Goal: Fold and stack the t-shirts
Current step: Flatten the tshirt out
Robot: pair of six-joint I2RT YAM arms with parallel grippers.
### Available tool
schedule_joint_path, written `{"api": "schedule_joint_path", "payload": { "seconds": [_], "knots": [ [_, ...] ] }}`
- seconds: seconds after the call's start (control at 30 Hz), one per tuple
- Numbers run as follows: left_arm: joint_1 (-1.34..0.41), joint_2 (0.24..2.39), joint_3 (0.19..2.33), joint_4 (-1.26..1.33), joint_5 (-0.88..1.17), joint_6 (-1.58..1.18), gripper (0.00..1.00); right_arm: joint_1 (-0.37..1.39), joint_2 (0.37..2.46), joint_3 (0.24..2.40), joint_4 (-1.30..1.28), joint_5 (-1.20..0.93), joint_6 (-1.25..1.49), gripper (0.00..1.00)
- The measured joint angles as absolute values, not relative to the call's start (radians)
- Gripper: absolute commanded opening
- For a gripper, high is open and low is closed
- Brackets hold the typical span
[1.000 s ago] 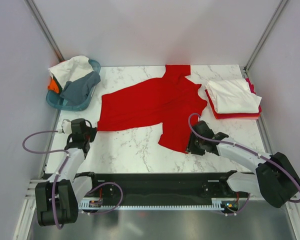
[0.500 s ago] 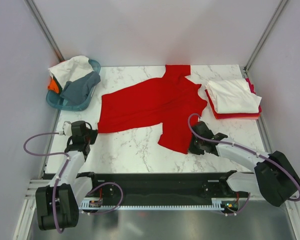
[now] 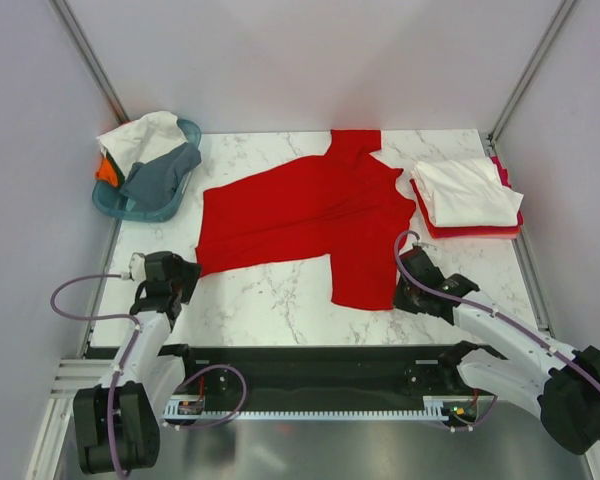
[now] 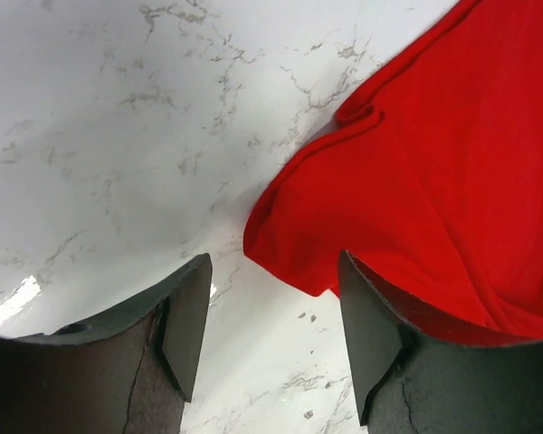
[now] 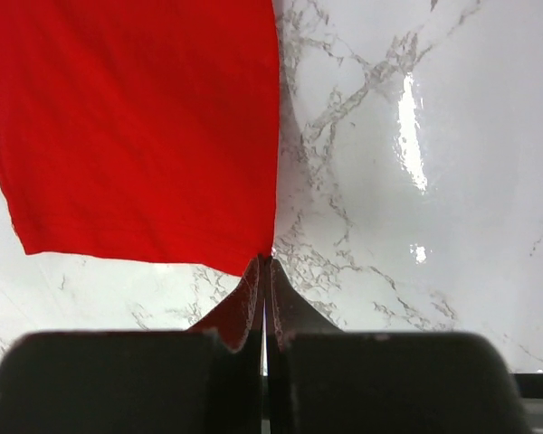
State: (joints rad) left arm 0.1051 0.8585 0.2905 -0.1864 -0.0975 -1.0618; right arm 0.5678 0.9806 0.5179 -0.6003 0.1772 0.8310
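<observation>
While right claw (image 5: 264, 264) pinches red t-shirt (image 3: 310, 210) corner, left claw (image 4: 271, 271) agape beside it

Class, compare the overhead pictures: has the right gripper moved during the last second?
Yes. Judged against the folded stack, the right gripper has shifted rightward and slightly nearer, pulling the red t-shirt corner along.

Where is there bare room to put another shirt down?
Bare marble runs along the near edge, below the red t-shirt, between the left gripper and right gripper. A smaller strip lies between basket and shirt. The far right is crowded by the folded stack.
</observation>
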Motion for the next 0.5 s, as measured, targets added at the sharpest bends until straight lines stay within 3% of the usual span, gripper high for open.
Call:
{"api": "schedule_joint_path", "payload": {
  "seconds": [0.5],
  "knots": [
    [0.105, 0.927, 0.293, -0.198, -0.086, -1.090, 0.60, 0.568, 0.969, 0.518, -0.639, 0.182, 0.830, 0.00]
  ]
}}
